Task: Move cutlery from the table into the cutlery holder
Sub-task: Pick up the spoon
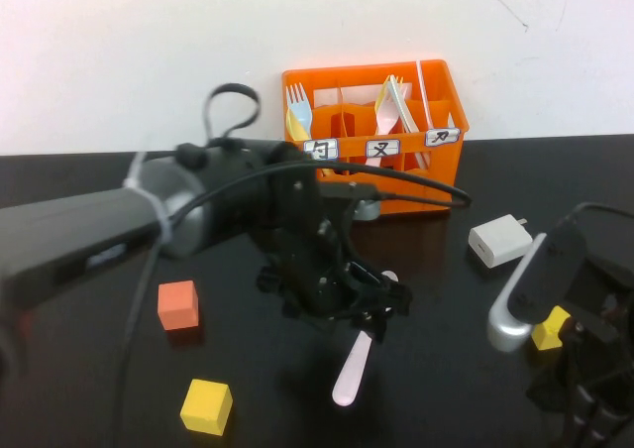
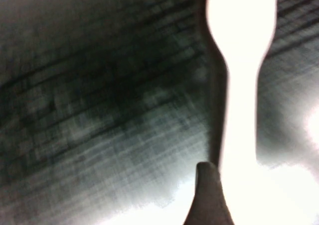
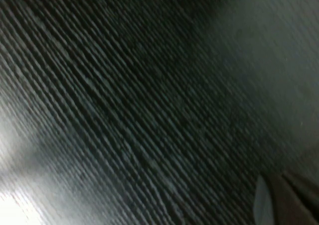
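A pale pink spoon (image 1: 352,374) lies on the black table (image 1: 89,389) in the middle, handle end toward me. My left gripper (image 1: 374,314) hangs low over its middle, open. In the left wrist view one dark finger (image 2: 209,197) stands just beside the bright handle (image 2: 241,85); the other finger is lost in glare. The orange cutlery holder (image 1: 436,170) stands at the back with a pale fork (image 1: 297,103), a yellow piece and pink pieces (image 1: 396,106) upright in it. My right gripper (image 1: 586,408) sits shut at the near right, well above bare table (image 3: 124,110).
An orange cube (image 1: 178,304) and a yellow cube (image 1: 206,406) lie left of the spoon. A white charger plug (image 1: 503,240) and another yellow cube (image 1: 550,331) lie on the right, near the right arm. The left arm's cable loops in front of the holder.
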Controlling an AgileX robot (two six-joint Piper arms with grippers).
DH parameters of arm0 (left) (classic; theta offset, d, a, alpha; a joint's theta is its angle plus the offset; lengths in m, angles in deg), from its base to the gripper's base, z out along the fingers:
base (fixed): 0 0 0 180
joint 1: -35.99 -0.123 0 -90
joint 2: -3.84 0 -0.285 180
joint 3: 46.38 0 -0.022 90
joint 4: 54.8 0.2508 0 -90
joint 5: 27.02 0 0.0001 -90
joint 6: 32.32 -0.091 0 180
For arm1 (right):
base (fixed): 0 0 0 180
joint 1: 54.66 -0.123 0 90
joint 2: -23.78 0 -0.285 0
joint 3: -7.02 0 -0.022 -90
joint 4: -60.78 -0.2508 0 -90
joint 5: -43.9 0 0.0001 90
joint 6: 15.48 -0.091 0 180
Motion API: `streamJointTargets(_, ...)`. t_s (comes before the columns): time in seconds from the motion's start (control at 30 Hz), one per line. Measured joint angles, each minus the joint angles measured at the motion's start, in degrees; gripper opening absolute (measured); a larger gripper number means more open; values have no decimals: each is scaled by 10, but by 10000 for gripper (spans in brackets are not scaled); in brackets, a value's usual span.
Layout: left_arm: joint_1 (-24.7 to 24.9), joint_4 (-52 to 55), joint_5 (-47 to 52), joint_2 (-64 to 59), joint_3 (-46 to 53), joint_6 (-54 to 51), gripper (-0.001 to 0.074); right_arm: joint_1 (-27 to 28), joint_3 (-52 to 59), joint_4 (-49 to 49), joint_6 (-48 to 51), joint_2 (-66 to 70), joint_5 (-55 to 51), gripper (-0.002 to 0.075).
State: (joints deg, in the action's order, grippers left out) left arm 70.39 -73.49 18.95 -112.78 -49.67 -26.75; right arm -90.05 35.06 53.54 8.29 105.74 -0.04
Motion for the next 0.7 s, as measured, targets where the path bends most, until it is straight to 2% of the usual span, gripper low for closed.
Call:
streamJointTargets(0.3, 33, 120, 34, -76, -70, 26, 431, 0, 10, 9, -1, -4, -2, -2)
streamJointTargets(0.7, 49, 134, 24, -87, -73, 32, 432, 0, 10, 9, -11, -5, 0, -2)
